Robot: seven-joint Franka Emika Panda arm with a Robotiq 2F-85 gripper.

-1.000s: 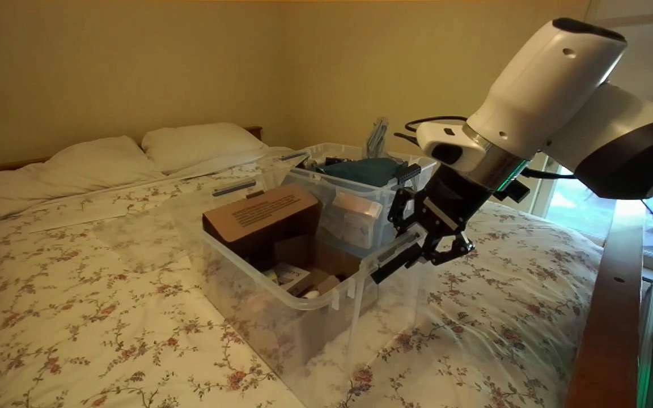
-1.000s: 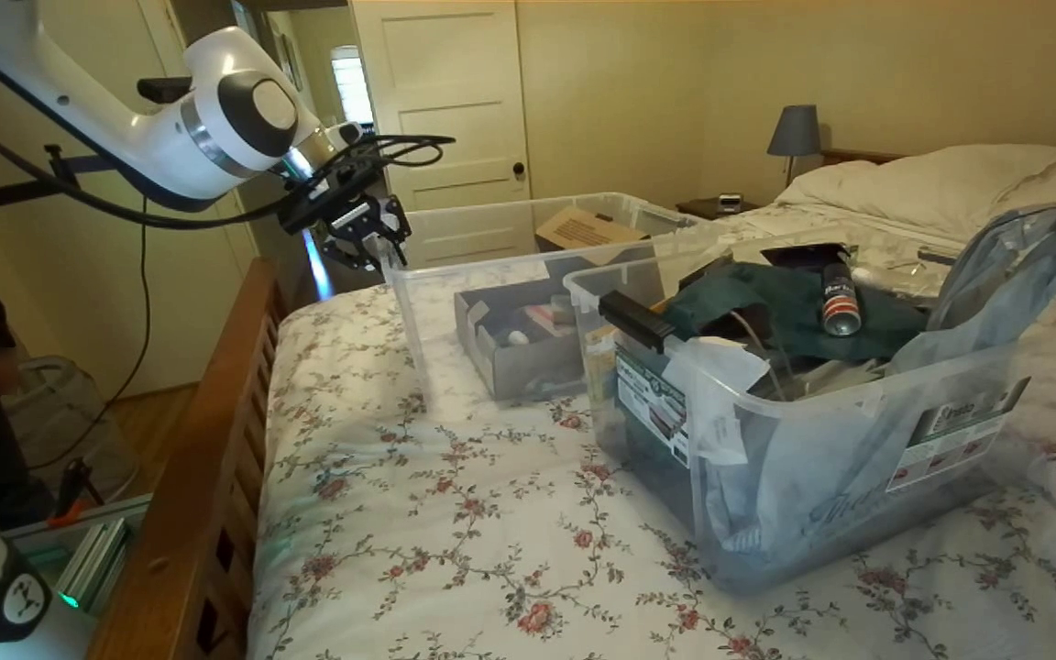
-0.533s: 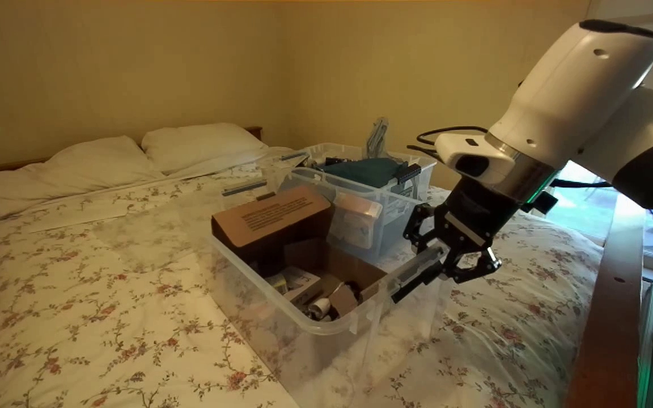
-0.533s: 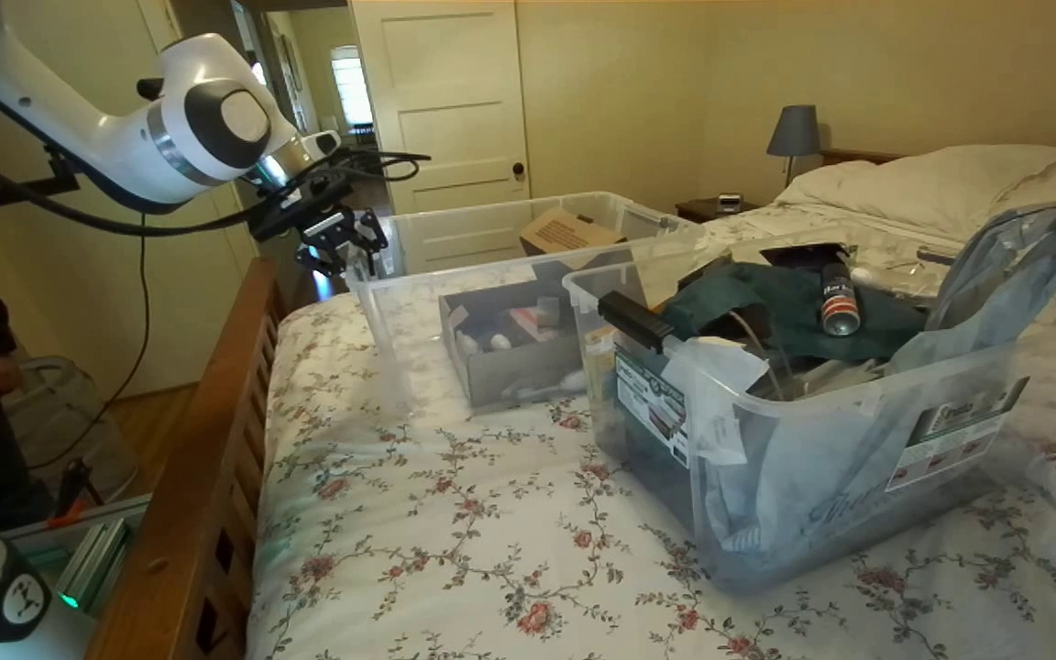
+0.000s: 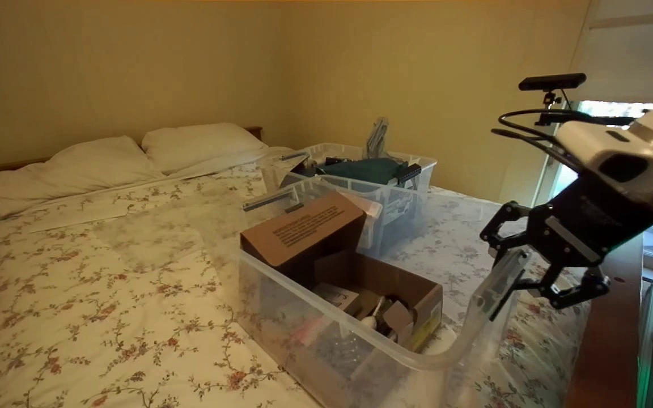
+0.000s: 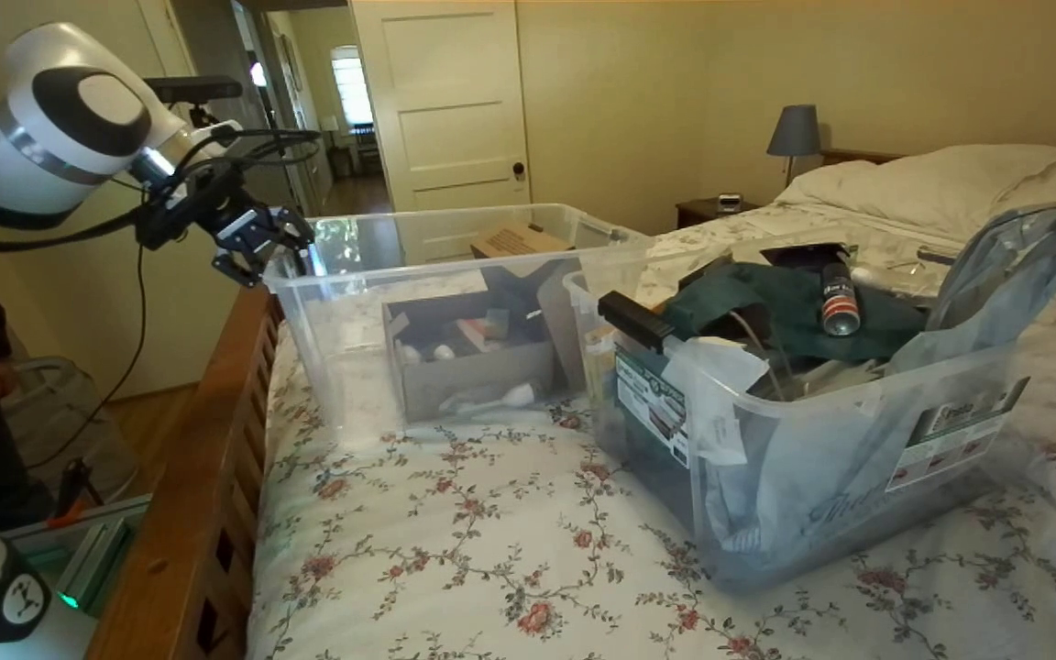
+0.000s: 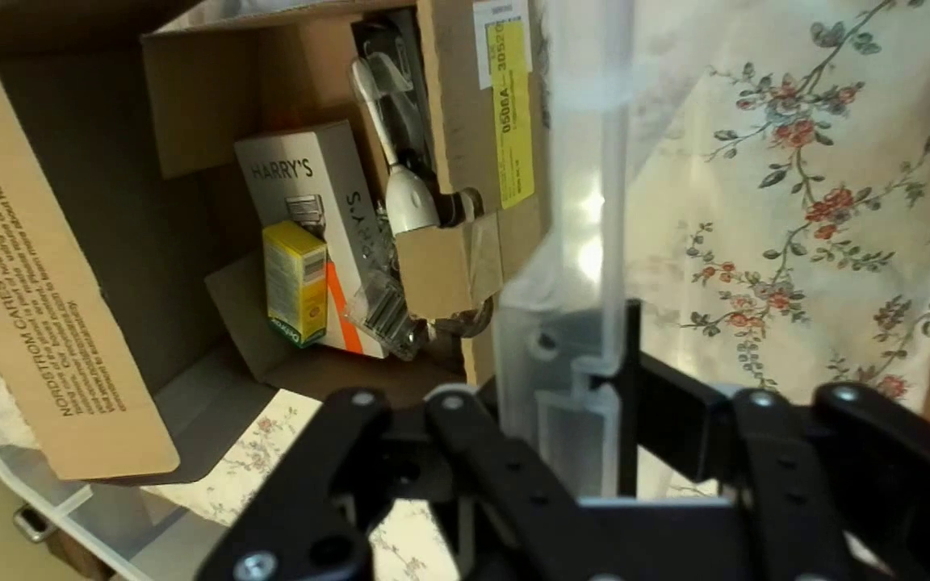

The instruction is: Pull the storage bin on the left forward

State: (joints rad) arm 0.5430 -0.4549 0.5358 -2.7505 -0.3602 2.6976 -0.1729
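Storage bin (image 5: 326, 340): it is grasped at one end by the jaws and stretches from them toward the pillows (image 5: 199, 148); whether this end is lifted, I cannot tell.
End wall (image 7: 586, 234): it stands between the jaws, which are clenched on it, one at the inner face and one at the outer, probably so that a backward pull brings the whole bin.
Cardboard box (image 5: 389, 277): inside the bin, beyond the jaws, with a gap to the held wall; this gap, I suppose, gives the inner jaw its room.
White carton (image 7: 336, 218): in this box, apart from the jaws; it seems to lie loose, therefore a jerk could shift it.
Counter (image 6: 455, 550): here it is a flowered bed, below the jaws; being soft, it may drag on the bin.
Second tub (image 6: 803, 486): to the right of the jaws and farther toward the pillows, ungripped, because the task wants the left one.
Wooden footboard (image 6: 184, 458): near the jaws, on the robot's side; the held end is close to it, so I judge the pull well advanced.
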